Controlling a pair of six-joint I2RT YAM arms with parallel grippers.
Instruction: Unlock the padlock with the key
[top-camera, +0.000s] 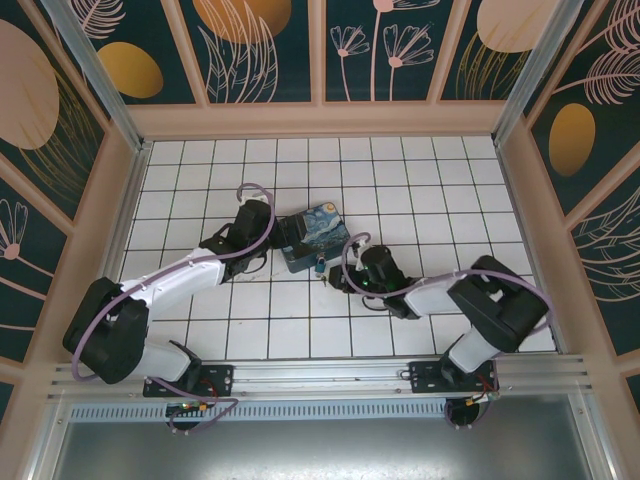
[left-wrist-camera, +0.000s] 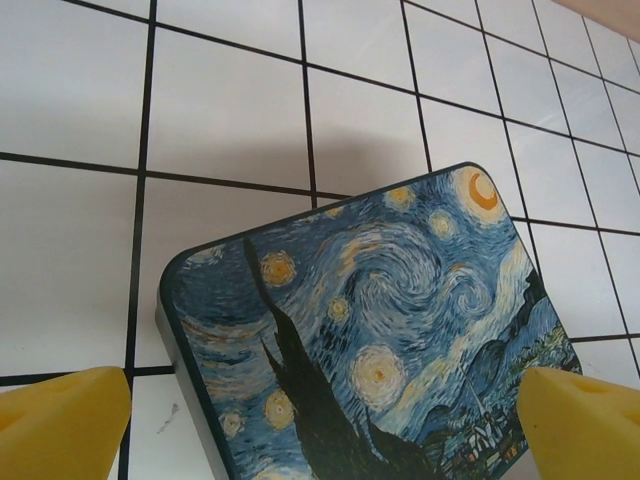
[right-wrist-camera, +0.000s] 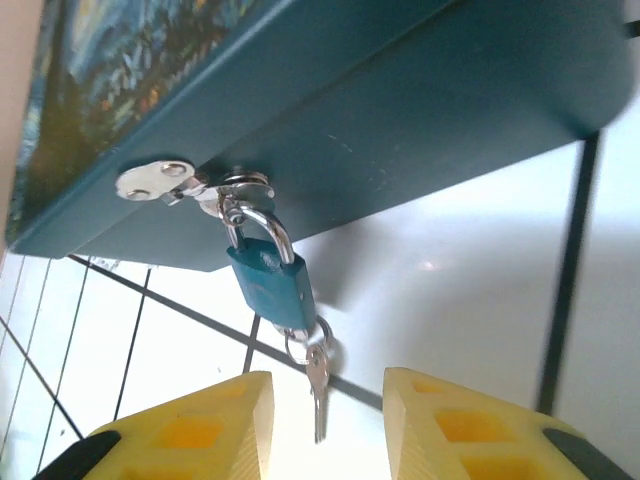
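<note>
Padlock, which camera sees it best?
The right wrist view: the padlock hangs big and clear from the box, key dangling below. The top external view gives a tiny speck at the box's near side. The left wrist view faces the painted lid.

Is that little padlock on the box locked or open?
Locked: the padlock hangs from the box clasp with its shackle seated.

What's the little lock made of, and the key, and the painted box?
The padlock: teal-blue body, maybe painted metal or plastic, with a shiny, silvery, metal-looking shackle. The key: bright bare metal. The box: probably painted tin, smooth with a faint sheen.
</note>
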